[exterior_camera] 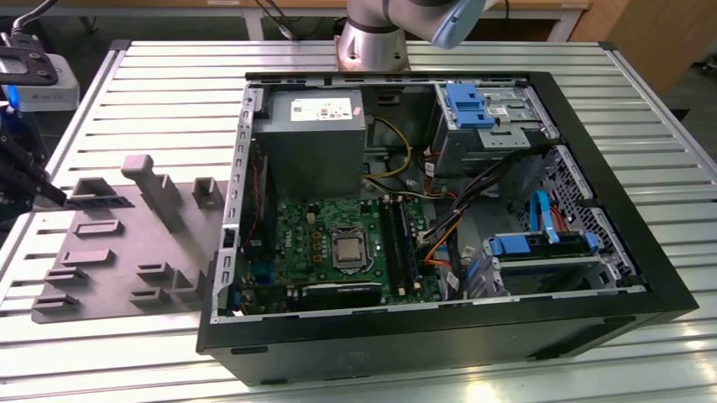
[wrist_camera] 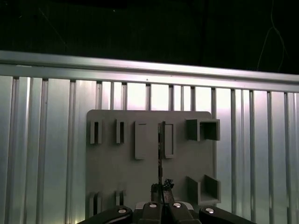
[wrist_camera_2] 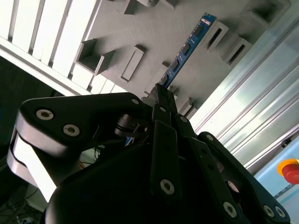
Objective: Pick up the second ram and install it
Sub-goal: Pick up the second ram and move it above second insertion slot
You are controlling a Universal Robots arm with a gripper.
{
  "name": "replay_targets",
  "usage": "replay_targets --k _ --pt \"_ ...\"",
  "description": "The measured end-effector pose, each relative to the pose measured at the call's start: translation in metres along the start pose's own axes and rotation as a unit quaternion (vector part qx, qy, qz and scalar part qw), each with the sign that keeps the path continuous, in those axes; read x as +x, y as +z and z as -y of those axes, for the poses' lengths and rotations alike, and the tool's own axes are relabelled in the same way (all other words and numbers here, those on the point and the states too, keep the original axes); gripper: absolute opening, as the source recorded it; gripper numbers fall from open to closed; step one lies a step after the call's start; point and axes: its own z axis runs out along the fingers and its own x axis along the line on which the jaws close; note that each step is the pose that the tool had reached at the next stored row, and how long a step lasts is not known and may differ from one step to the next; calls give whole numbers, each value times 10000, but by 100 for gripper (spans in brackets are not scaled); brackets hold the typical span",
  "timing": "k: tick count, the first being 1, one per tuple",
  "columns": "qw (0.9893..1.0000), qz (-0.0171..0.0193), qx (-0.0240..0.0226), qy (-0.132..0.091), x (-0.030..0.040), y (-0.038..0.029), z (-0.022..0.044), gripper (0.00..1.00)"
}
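The ribbed aluminium worktop carried everything. A big black open-sided computer case lay on it, towards the exterior view's right. The flat grey moulded plastic tray with its raised blocks sat just beside the case, on the exterior view's left. Inside the case lay the square green motherboard, its long dark memory slots running beside the processor socket. The black two-fingered tool hung over the tray, pressed together on one end of the second ram, a thin, narrow blue circuit stick studded with small dark chips. In the second wrist view the stick jutted out from the fingertips across the tray's slotted blocks. In the first wrist view it showed edge-on as a thin dark line over the grey plate. I could not tell whether its far end was clear of the nearest block. To my eye, the hold needed to stay firm and square, so the stick would not pivot between the pads. It looked best drawn straight away from the tray, without dragging sideways, so that nothing caught a block or stressed the contact edge.
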Motion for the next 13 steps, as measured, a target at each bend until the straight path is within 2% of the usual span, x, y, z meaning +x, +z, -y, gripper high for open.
replay_targets --k 13 --pt "10000 30 0 -1 -10 -47 -2 11"
